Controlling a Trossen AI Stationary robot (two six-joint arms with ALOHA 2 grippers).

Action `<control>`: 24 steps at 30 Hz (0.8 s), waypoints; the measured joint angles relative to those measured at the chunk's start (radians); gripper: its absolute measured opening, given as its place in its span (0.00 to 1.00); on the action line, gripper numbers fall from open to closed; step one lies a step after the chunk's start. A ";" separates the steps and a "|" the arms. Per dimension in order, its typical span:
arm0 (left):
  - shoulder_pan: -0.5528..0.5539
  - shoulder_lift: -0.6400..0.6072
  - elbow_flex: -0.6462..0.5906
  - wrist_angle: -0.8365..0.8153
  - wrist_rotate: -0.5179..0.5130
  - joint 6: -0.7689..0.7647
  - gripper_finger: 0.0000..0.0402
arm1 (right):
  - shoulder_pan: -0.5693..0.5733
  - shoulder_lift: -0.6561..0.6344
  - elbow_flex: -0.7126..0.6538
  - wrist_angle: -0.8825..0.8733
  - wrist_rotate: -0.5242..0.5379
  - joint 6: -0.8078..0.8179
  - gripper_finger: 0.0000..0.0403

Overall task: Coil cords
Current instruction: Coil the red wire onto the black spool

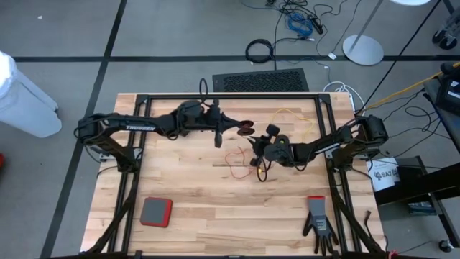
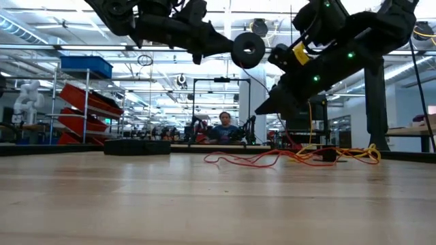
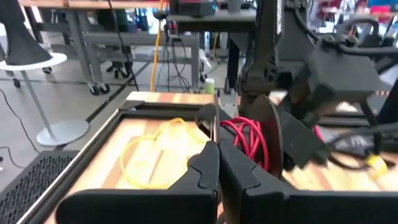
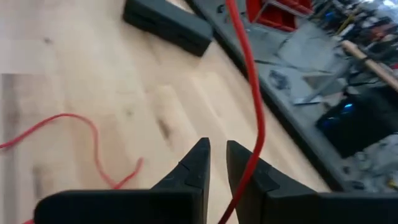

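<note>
While the red cord is partly wound, status reads as follows:

Red cord [image 1: 237, 160]: thin and wire-like; several turns sit on the reel, the loose tail lies in loops on the surface mid-table and rises toward the right gripper.
Reel [image 2: 248, 49]: small, round, black; held in the air above the surface at the left gripper's tip, red turns visible on it in the left wrist view.
Yellow cord [image 1: 289, 117]: lies loose on the surface near the far edge, behind the right arm; uncoiled.
Handling: judged light, limp and springy; loops will likely slacken unless tension is kept. Best hold is on the free run just short of the reel.
Left gripper [image 3: 217, 163]: fingers together, pinching the reel's edge.
Right gripper [image 4: 217, 158]: near the reel, above the loose loops; fingers slightly apart, red cord running just beside one finger, not clamped.
Surface [image 1: 194, 216]: also carries a red-and-grey pad [image 1: 155, 211] and a glove [image 1: 318, 224], both well apart from the cords.
</note>
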 joint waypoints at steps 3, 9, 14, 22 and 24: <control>0.000 -0.014 0.000 -0.054 0.004 0.023 0.00 | 0.003 0.000 -0.013 0.000 -0.053 0.026 0.10; 0.000 -0.014 0.000 -0.098 0.064 0.043 0.00 | 0.004 0.000 -0.019 -0.005 -0.172 0.060 0.13; 0.000 -0.014 0.000 -0.150 0.089 0.049 0.00 | 0.028 0.000 -0.019 -0.020 -0.194 0.061 0.15; -0.002 -0.014 0.000 -0.207 0.112 0.086 0.00 | 0.088 -0.027 -0.019 -0.105 -0.200 0.067 0.15; -0.002 -0.014 0.000 -0.208 0.121 0.090 0.00 | 0.101 -0.027 -0.019 -0.109 -0.200 0.067 0.15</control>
